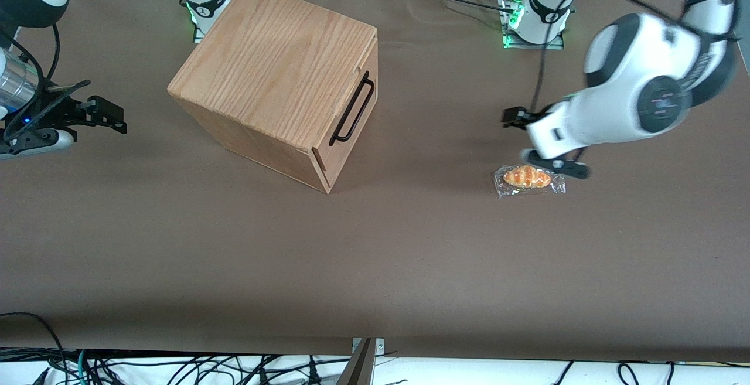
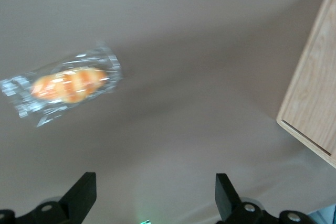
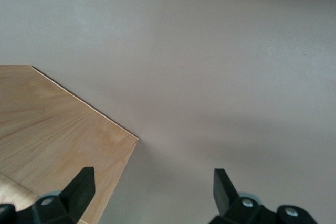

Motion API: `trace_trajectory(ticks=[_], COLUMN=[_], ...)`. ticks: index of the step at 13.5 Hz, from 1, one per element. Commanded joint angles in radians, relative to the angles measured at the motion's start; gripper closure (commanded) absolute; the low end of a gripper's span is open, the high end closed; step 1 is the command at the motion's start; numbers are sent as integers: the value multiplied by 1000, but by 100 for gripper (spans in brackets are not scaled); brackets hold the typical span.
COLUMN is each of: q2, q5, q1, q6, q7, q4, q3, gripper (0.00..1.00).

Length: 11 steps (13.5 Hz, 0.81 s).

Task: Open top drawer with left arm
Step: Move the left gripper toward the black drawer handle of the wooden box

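Where brown felt lies, open end effector (image 2: 152, 198) above

We see a wide brown surface (image 1: 375, 256) under even light (matte, with soft shadows). Nearer the front camera than its edge, tangled black cables (image 1: 176, 367) lie on a white floor (image 1: 469, 373).

The rig demands the pincer (image 1: 542, 139): it hangs above the surface, fingers spread.

Wood, wire, film and matt brown cover

The big oak-grain wooden box (image 1: 275, 68) looks smooth; its black wire handle (image 1: 351, 109) is thin; the bun's clear plastic wrapper (image 1: 529, 180) shines on the matt brown bench (image 1: 375, 256).
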Motion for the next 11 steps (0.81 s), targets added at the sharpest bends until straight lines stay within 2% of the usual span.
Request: trace_trajectory(ticks=[1, 5, 11], q2=[70, 116, 178], q5=[-68, -170, -178], q1=[-89, -212, -373], q6=[-18, 127, 388], q7=[-13, -159, -318], q4=[79, 129, 129], q3=[7, 7, 7], gripper=[0, 0, 0])
